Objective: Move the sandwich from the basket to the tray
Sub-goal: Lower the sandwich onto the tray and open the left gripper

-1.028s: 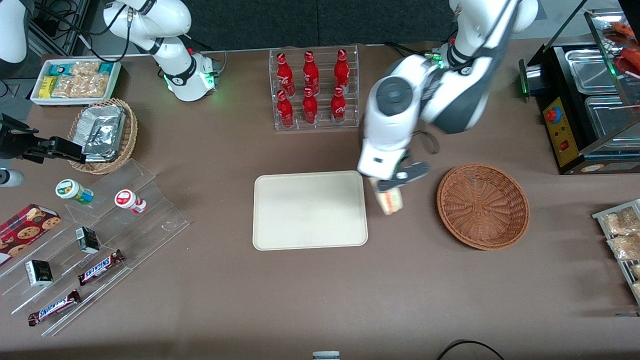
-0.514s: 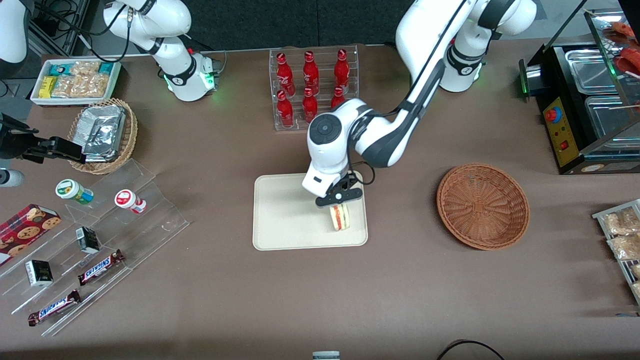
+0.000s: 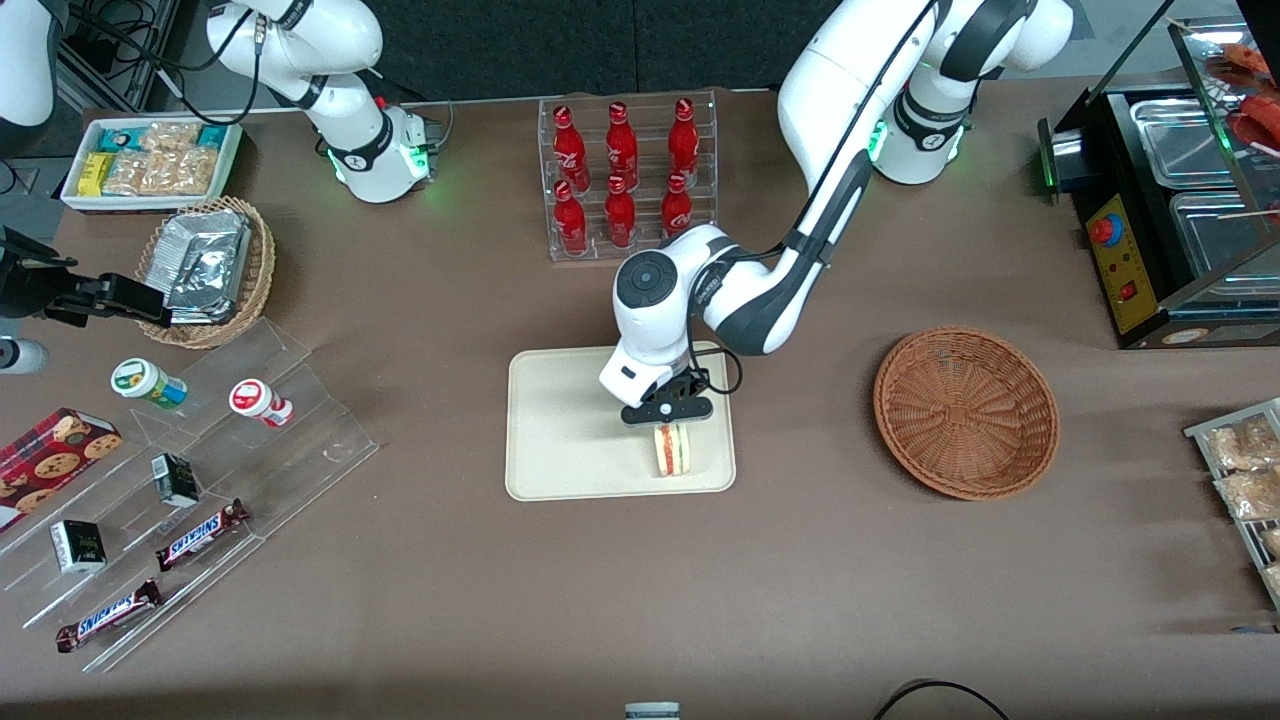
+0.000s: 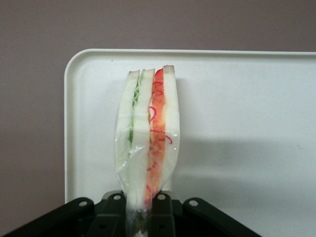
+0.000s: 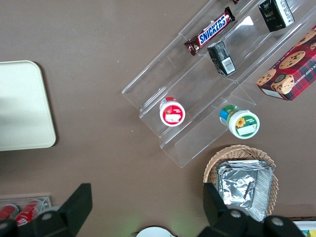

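The tool [image 3: 668,418] is pinching the sandwich [image 3: 671,451] and holding it over the tray [image 3: 570,440]. The basket [image 3: 966,411] is sitting well apart on the worktop [image 3: 640,580].

Small triangular wedge sandwich [image 3: 673,451] of white bread with orange-red and green filling, wrapped in clear film, pinched on edge between the black fingers [image 4: 159,212] of the gripper [image 3: 668,409], over the flat cream-white rectangular plastic tray [image 3: 570,430] near its corner. Round reddish-brown woven wicker basket [image 3: 965,411] well apart from the fingers, empty.
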